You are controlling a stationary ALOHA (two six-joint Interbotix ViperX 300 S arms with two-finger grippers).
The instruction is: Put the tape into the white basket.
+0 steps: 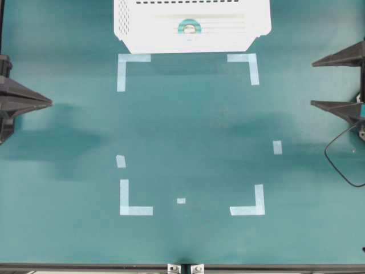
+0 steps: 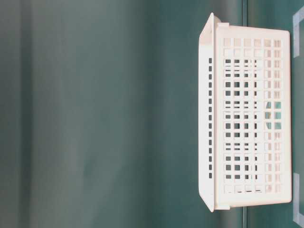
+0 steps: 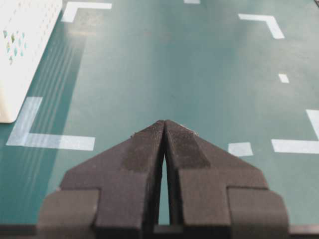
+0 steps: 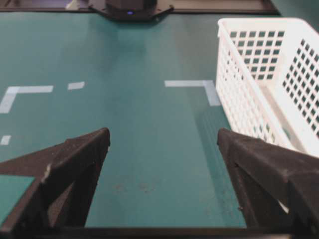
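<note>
The teal tabletop (image 1: 188, 125) carries the white basket (image 1: 131, 23) at its far edge, four pale-blue L-shaped corner marks (image 1: 132, 205), and three small loose tape strips (image 1: 277, 147) between them.

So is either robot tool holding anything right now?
No. The left tool is shut on nothing, the right tool is open and empty. The tape already lies inside the white basket.
</note>
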